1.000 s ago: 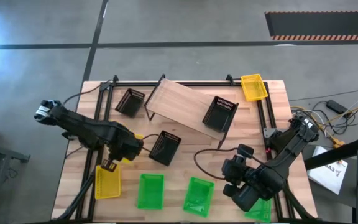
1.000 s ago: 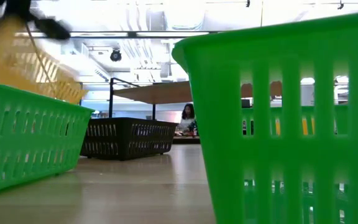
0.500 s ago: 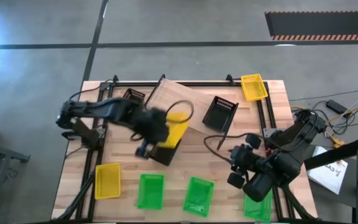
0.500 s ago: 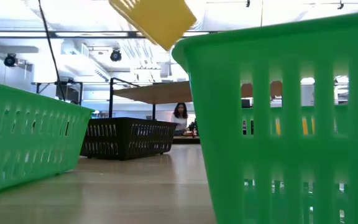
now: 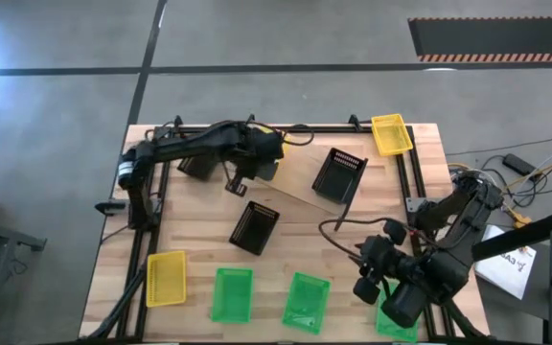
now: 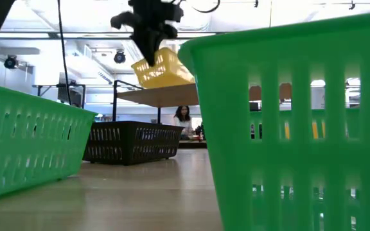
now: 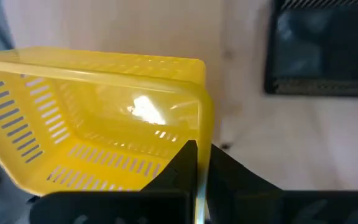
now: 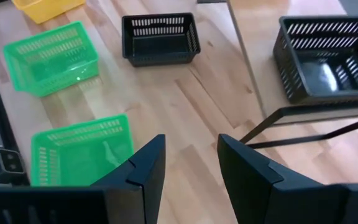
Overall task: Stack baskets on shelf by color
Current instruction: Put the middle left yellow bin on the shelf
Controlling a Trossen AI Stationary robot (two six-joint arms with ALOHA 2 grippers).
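Held basket: a yellow basket [image 7: 98, 118] hangs in the air over the left end of the shelf [image 5: 290, 163], tilted; nothing shows inside it.
Left gripper [image 7: 194, 165]: fingers pinched on the yellow basket's rim, one inside the wall and one outside; the arm reaches across the table's far side.
Shelf: light wood plank on thin black legs, lying at an angle in the far middle of the table [image 5: 190, 249].
On the shelf: one black basket [image 5: 339, 173] sits at its right end, nothing in it.
Other black baskets: one [image 5: 254, 227] on the table in front of the shelf, one [image 5: 195, 165] partly hidden under the left arm near the far left.
Other yellow baskets: one [image 5: 391, 134] at the far right corner, one [image 5: 166, 278] at the near left.
Green baskets: two [image 5: 231, 293] [image 5: 306, 300] side by side along the near edge, a third [image 5: 393, 321] mostly hidden beneath the right arm; those seen hold nothing.
Right gripper [image 8: 188, 162]: fingers spread apart, gripping nothing, hovering over the near right of the table.
Background: a person [image 6: 182, 119] shows far behind the table in the low view.
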